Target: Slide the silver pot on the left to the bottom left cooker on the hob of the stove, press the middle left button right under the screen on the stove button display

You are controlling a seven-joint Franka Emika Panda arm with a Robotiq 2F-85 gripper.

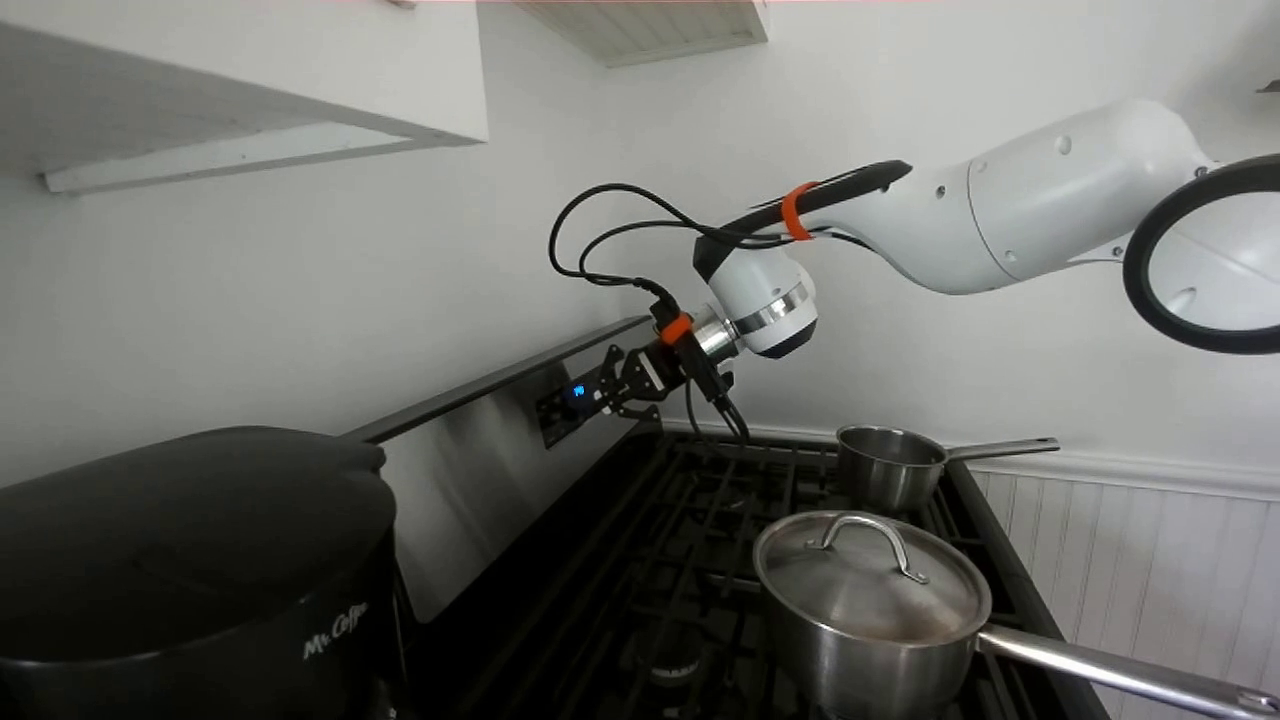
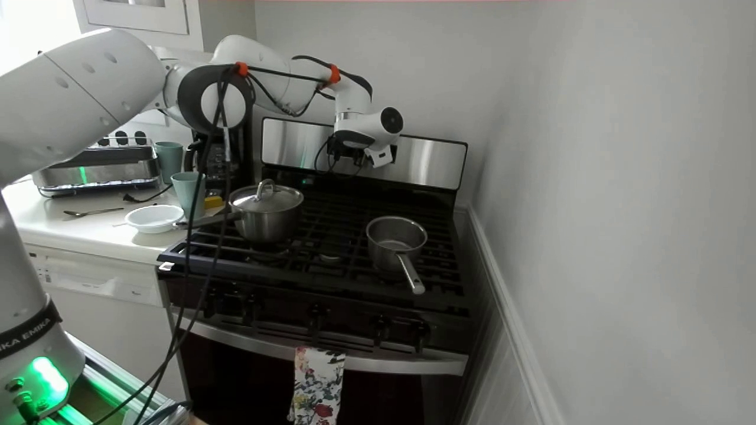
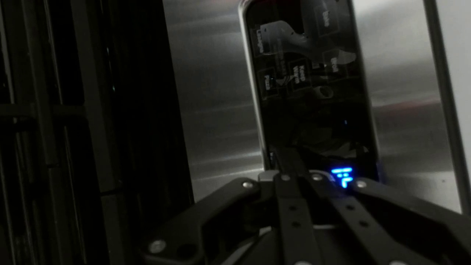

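Note:
A silver lidded pot (image 1: 870,590) stands on the left part of the hob (image 2: 331,236); it also shows in an exterior view (image 2: 269,218), its handle pointing out toward the counter. The stove's dark button display (image 3: 312,92) with lit blue digits (image 3: 342,176) shows in the wrist view, and in an exterior view (image 1: 562,415). My gripper (image 3: 290,160) is shut and empty, its fingertips at the display beside the blue digits. I cannot tell whether they touch the panel. The fingers cover only an edge of the display. The wrist hides the gripper (image 1: 603,394) in an exterior view.
An open silver saucepan (image 2: 396,242) stands at the right of the hob. A black coffee maker (image 1: 200,560) stands left of the stove. A white bowl (image 2: 155,218), cups and a toaster (image 2: 103,168) are on the counter. A wall (image 2: 590,206) borders the stove's right side.

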